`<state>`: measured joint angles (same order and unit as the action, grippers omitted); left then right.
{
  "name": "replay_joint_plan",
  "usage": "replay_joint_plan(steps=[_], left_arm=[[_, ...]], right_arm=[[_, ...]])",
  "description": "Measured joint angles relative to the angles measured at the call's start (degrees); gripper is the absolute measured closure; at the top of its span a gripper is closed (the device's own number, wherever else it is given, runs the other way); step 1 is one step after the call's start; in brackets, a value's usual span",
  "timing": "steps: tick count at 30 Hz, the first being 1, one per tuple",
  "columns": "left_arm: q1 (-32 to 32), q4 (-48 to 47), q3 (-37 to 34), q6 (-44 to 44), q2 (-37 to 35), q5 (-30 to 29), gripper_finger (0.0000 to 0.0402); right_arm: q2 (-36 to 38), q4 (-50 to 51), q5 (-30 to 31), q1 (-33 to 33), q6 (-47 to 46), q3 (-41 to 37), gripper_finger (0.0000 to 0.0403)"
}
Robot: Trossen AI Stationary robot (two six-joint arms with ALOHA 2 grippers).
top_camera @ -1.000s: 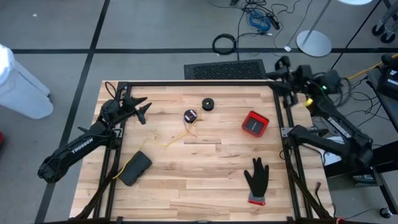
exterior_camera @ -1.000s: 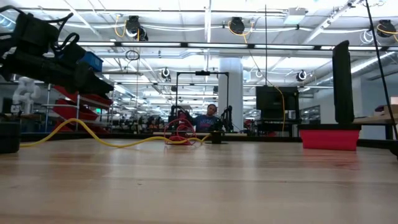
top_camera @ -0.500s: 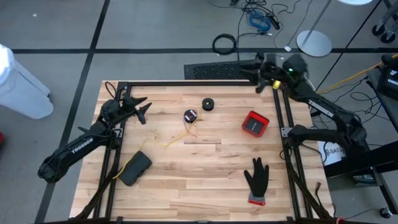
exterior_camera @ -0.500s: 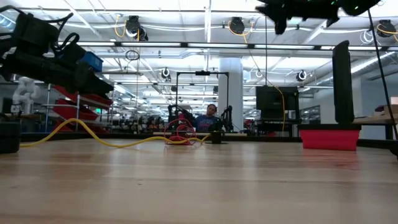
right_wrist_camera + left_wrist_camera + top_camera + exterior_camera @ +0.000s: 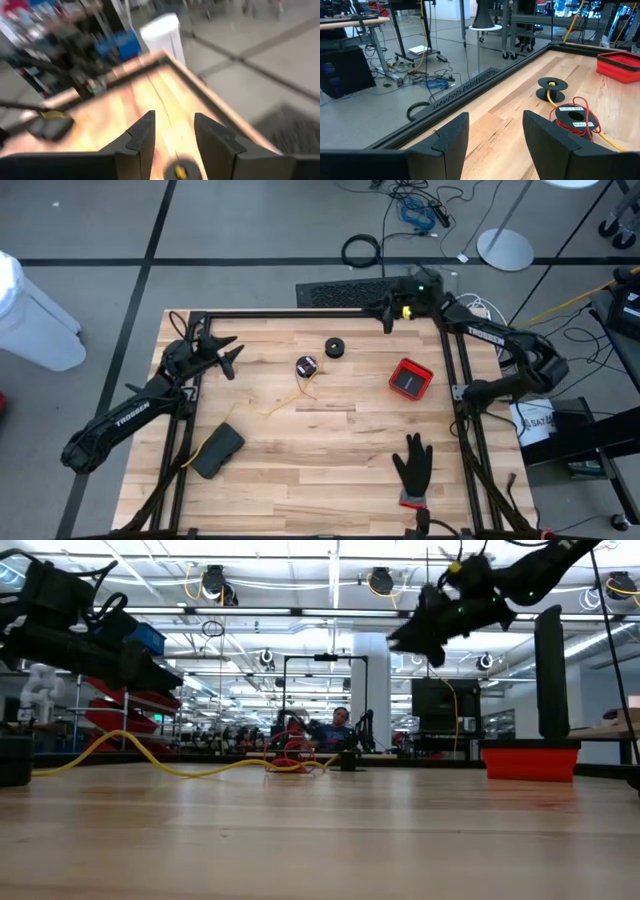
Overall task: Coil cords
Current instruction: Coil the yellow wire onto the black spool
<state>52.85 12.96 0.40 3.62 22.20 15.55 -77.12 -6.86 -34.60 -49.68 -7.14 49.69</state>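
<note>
A: What is seen nearest on the tabletop [image 5: 330,440]?

B: A black glove [image 5: 412,465] is laid at the near right, and a dark pouch [image 5: 218,450] at the near left, with a yellow cord [image 5: 270,408] trailed from it toward the middle.

A: Where are the cords found?

B: Farther in, around the middle. A red cord [image 5: 576,116] is wound on a black spool [image 5: 306,366], and just beyond it a second spool [image 5: 334,347] carrying yellow cord is set. The two spools are near each other but apart. A red tray [image 5: 410,379] is placed to their right.

A: And the arms?

B: The left gripper [image 5: 222,352] is held over the far left of the tabletop, its jaws about half open, with nothing between them. The right gripper [image 5: 388,313] is raised above the far edge, beyond the second spool; its jaws are parted and nothing is held.

A: Anything beyond?

B: A black cable ring [image 5: 361,251] is seen on the floor.
</note>
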Motion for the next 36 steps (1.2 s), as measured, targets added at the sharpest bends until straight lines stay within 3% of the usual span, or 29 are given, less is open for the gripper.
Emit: replay_joint_plan(steps=[10, 17, 21, 25, 30, 36], left_arm=[[0.0, 0.0, 0.0, 0.0, 0.0, 0.0, 0.0208], [0.0, 0.0, 0.0, 0.0, 0.0, 0.0, 0.0208], [0.0, 0.0, 0.0, 0.0, 0.0, 0.0, 0.0208], [0.0, 0.0, 0.0, 0.0, 0.0, 0.0, 0.0208], [0.0, 0.0, 0.0, 0.0, 0.0, 0.0, 0.0208], [0.0, 0.0, 0.0, 0.0, 0.0, 0.0, 0.0208]], right_arm=[[-7.9, 16.1, 5.8, 3.3, 9.5, 0.0, 0.0277], [-15.9, 11.0, 6.0, 9.5, 11.1, 0.0, 0.0277], [-21.1, -1.4, 2.1, 14.0, 10.4, -0.1, 0.0277], [-25.5, -22.3, -3.1, 18.4, 5.2, -0.1, 0.0277], [-28.9, -50.1, -2.7, 22.9, 0.3, -0.1, 0.0277], [-28.8, -77.0, 1.9, 26.1, -2.5, -0.1, 0.0277]])
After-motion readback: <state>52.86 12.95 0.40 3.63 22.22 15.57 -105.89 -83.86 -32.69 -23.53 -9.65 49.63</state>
